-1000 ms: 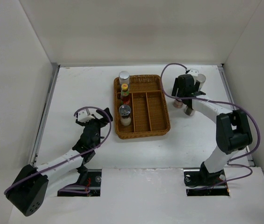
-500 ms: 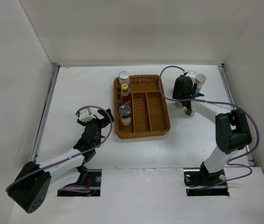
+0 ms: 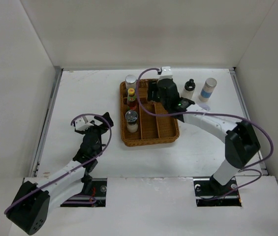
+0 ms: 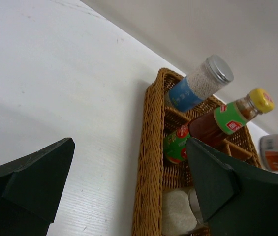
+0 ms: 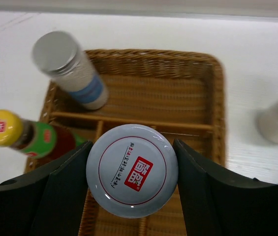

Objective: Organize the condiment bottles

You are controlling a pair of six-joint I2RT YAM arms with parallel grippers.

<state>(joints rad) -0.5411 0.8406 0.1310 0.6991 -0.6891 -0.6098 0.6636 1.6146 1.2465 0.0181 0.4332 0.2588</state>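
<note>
My right gripper (image 3: 161, 92) (image 5: 132, 169) hangs over the back of the brown wicker tray (image 3: 173, 130), shut on a white-lidded, red-labelled shaker (image 5: 132, 169) seen from above. In the tray's left column stand a silver-lidded jar (image 3: 130, 81) (image 5: 70, 69), a yellow-capped dark sauce bottle (image 3: 131, 94) (image 5: 3, 129) and another silver-lidded jar (image 3: 132, 119). A black-capped bottle (image 3: 189, 89) and a blue-banded pale jar (image 3: 208, 89) stand on the table right of the tray. My left gripper (image 3: 97, 126) (image 4: 129, 147) is open and holds nothing, left of the tray.
White walls close the table in at the back and both sides. In the left wrist view the tray's wicker rim (image 4: 148, 162) lies between my fingers' line of sight and the bottles. The tray's middle and right compartments show bare wicker.
My right gripper has carried the red-labelled shaker from the back right of the table leftward to above the tray. The left arm has shifted slightly left.
</note>
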